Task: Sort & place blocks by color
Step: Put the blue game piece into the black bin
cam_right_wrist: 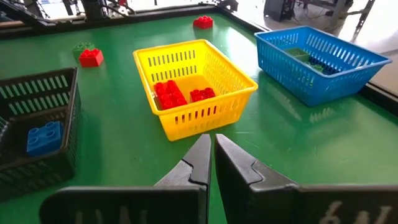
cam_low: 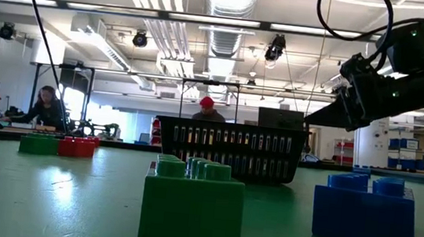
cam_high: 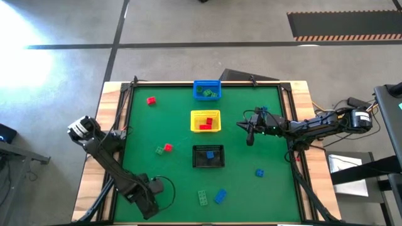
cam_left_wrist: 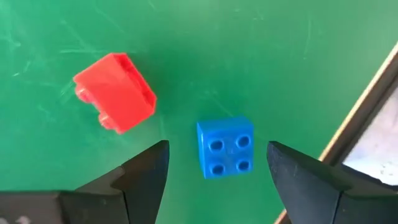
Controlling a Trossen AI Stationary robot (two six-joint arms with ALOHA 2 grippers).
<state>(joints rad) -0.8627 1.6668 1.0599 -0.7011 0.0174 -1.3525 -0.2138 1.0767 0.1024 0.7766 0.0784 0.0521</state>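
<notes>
Left arm: reaches along the table's left side toward the near edge; its gripper (cam_left_wrist: pixel 217 149) hangs over the mat with the jaws wide apart and nothing held.
Under it: a small blue four-stud plastic brick (cam_left_wrist: pixel 225 147) lies upright between the open fingers (cam_left_wrist: pixel 149 171), untouched, near the table's wooden border (cam_left_wrist: pixel 367 106). A red plastic brick (cam_left_wrist: pixel 117 92) lies tipped on its side just beside it.
Risk here: the blue brick sits slightly skewed to the jaws, so closing could twist it or squirt it out. The finger on the red brick's side could also nudge that brick on the way down.
Loose bricks: a red one (cam_high: pixel 151 100) far left, a green and red pair (cam_high: pixel 164 148), and a green (cam_high: pixel 203 198) and a blue (cam_high: pixel 220 196) near the front.
Blue mesh basket (cam_high: pixel 206 83): holds green bricks.
Yellow mesh basket (cam_high: pixel 194 120): holds red bricks.
Black mesh basket (cam_high: pixel 196 158): holds a blue brick.
Sorting risk: basket colour does not match brick colour, so blue dropped into the blue basket would be a mis-sort.
Right gripper (cam_high: pixel 250 134): hovers right of the yellow basket, jaws pressed together and empty. It would have to open before any pick.
Far right: another blue brick (cam_high: pixel 259 172), loose.
</notes>
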